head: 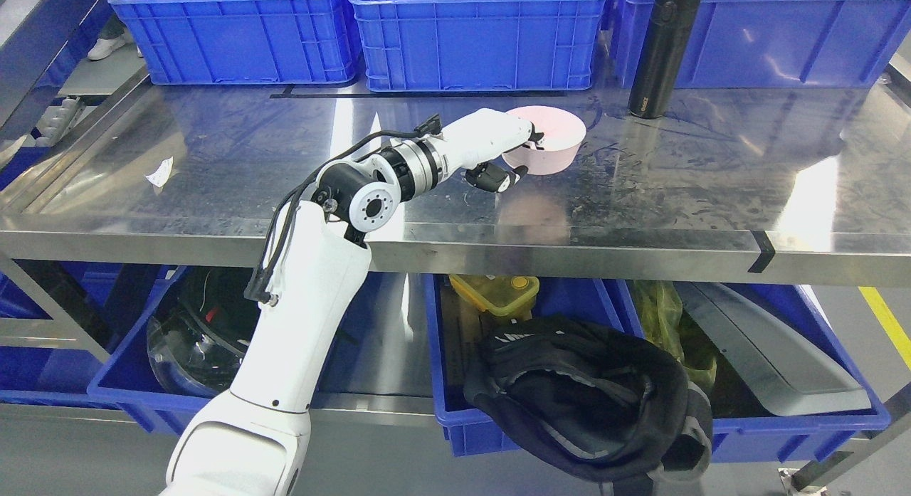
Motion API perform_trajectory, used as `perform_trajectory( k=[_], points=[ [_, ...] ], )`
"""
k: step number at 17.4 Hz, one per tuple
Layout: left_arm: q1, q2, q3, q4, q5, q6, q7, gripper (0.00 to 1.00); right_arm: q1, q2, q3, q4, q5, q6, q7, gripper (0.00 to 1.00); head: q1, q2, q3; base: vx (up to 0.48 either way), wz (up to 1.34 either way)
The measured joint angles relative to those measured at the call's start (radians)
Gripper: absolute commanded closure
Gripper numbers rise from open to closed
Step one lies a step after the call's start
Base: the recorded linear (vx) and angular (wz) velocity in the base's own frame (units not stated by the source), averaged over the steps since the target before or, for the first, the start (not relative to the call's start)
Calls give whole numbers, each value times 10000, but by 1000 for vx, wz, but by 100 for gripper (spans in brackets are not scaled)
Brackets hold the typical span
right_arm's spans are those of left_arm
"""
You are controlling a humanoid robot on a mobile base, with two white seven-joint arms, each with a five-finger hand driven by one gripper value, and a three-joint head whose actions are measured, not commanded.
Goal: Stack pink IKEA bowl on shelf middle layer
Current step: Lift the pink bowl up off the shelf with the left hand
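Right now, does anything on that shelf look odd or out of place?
A crumpled scrap of white paper lies loose on the steel shelf, far left. Otherwise nothing: the pink bowl is held upright by the left hand at its rim, and the black bottle stands upright.

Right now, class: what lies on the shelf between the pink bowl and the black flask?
Nothing: in the head view, only bare steel shelf separates the bowl from the flask.
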State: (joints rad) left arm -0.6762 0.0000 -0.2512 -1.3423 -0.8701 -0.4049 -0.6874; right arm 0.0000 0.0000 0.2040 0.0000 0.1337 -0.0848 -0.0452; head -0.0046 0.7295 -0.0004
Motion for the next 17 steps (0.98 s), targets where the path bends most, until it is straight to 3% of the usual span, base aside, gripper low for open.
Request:
perform_trajectory(
  k=[4,9,17],
  points=[
    [469,0,796,-529,517,-1754,86,99,0,0,0,0,0,0,0,0,0,0,0,0,0],
    [1031,0,1498,-1048,1275,-3202,120,99,0,0,0,0,0,0,0,0,0,0,0,0,0],
    [1607,-1,2078,-1609,1674,-3792,-6,98,0,0,0,0,0,0,0,0,0,0,0,-20,125]
  ],
)
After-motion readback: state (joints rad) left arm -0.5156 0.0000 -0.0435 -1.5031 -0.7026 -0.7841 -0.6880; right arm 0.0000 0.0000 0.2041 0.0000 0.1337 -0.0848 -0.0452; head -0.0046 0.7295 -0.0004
